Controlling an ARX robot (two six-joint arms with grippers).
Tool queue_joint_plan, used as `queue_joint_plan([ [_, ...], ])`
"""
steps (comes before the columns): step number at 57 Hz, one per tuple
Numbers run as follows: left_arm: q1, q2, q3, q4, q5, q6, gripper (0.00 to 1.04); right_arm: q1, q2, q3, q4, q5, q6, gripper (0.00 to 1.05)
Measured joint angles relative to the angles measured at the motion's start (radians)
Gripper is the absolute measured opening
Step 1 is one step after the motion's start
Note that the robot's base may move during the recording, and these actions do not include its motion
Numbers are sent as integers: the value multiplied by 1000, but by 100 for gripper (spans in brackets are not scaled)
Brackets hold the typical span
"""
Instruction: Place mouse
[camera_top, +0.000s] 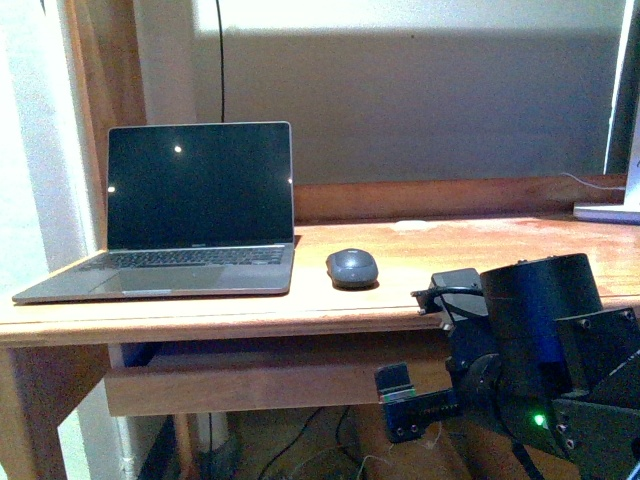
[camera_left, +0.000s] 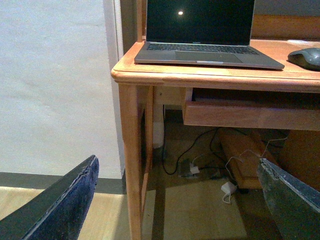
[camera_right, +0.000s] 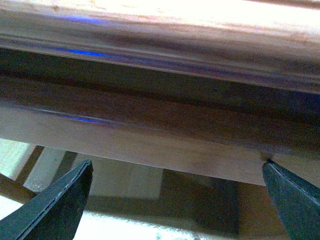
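Nearest me, my right arm sits low at the front edge of the worktop. Its wrist view is blurred, but the jaws look spread wide with nothing between them, pointing at the underside of the wooden edge. The left jaws are likewise parted and empty, aimed at the worktop's leg. Farther back, the mouse rests on the worktop, just beside the open laptop.
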Motion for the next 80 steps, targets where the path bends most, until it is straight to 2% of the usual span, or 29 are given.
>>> queue_joint_plan([
  [8,0,0,0,0,0,0,97,12,7,20,-16,25,19,104],
  [18,0,0,0,0,0,0,97,11,-2,18,-18,7,27,104],
  [27,0,0,0,0,0,0,97,-11,-77,-37,-27,-129,25,104],
  [40,0,0,0,0,0,0,97,-67,-339,-223,-43,-283,22,104],
  [51,0,0,0,0,0,0,97,-171,-547,-356,-68,-315,32,104],
  [64,0,0,0,0,0,0,97,-257,-890,-562,-75,-351,124,104],
  [72,0,0,0,0,0,0,97,-298,-1101,-687,-127,-380,161,104],
  [80,0,0,0,0,0,0,97,-300,-1291,-763,-204,-388,172,104],
])
